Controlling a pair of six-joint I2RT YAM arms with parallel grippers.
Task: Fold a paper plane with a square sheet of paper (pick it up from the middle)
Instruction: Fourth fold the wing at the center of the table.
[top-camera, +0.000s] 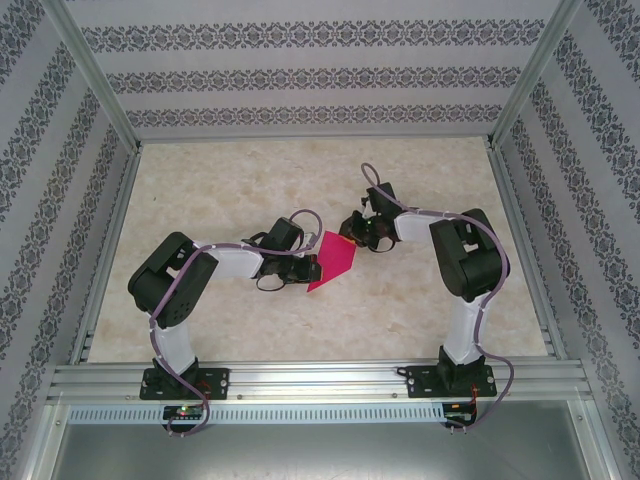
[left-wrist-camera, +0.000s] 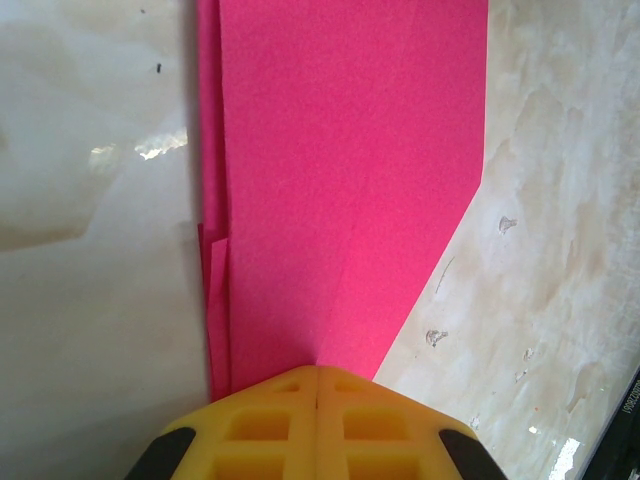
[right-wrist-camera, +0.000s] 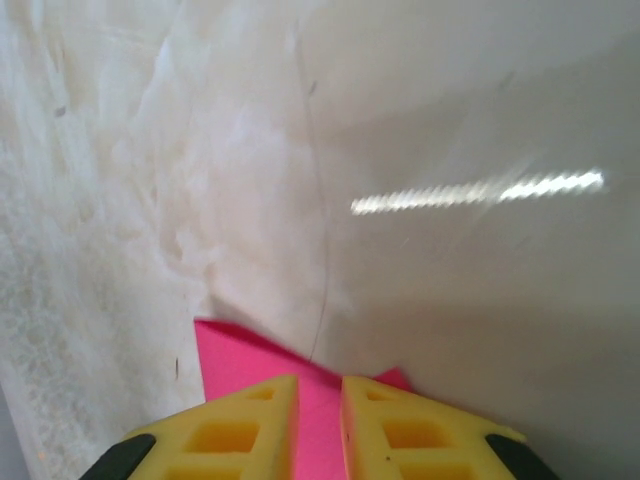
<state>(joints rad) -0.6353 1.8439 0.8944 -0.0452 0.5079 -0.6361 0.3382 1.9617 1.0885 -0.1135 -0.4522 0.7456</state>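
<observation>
The magenta-pink sheet of paper is folded into layers and lies on the table centre between the two arms. In the left wrist view the paper shows stacked edges on its left and a slanted edge on its right. My left gripper is shut on its near end, the yellow fingers pressed together on the paper. My right gripper is at the paper's far corner. Its jaws stand slightly apart, with the pink corner showing under and between them.
The pale marbled tabletop stretches round the paper, with patterned walls on three sides and metal frame posts at the corners. An aluminium rail carries both arm bases at the near edge.
</observation>
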